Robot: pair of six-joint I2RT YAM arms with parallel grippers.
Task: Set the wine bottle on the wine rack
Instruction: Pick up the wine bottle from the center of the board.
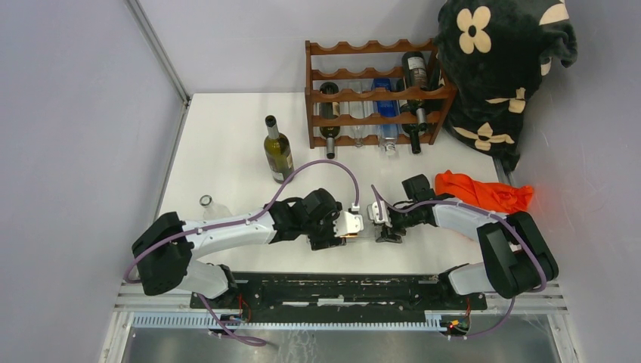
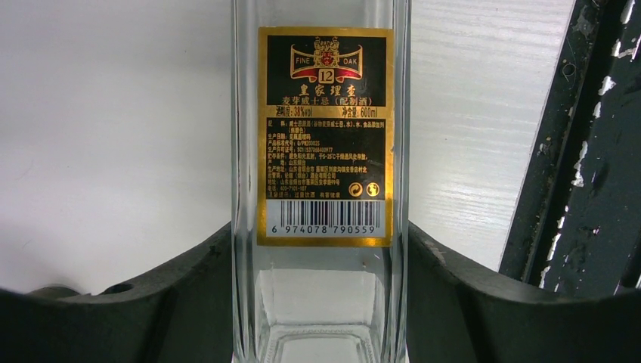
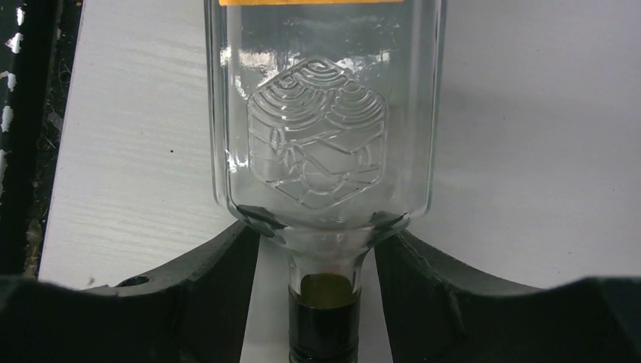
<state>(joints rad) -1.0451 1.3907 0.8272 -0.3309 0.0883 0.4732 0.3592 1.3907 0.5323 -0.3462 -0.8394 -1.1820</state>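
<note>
Walls of pale grey were seen on three sides of a white counter (image 1: 227,151). Faint wood lines were seen on the counter top in the wrist views. A black rail (image 1: 340,287) with chipped paint was fixed along its near edge.

The wine rack (image 1: 374,94) was stood at the far edge, close to the back wall. Several bottles were laid in it with their necks pointed toward the arms. A black blanket (image 1: 506,60) with pale flowers was heaped just beside the rack on the right. An orange cloth (image 1: 484,193) was crumpled at the right edge of the counter. A green bottle (image 1: 277,151) was stood upright to the left of the rack, and a clear bottle (image 1: 212,206) was stood nearer the left edge.

The wine bottle (image 2: 321,181), made of clear glass with a black and gold label, was held on its side near the front of the counter, well apart from the rack. Whether it was touching the counter could not be told. The left claw (image 2: 320,242) was closed on the wide bottom end, with both fingers pressed against the glass. The right claw (image 3: 325,249) was set around the neck by the dark cap, but it was partly open: bare counter was seen between each finger and the neck.
</note>
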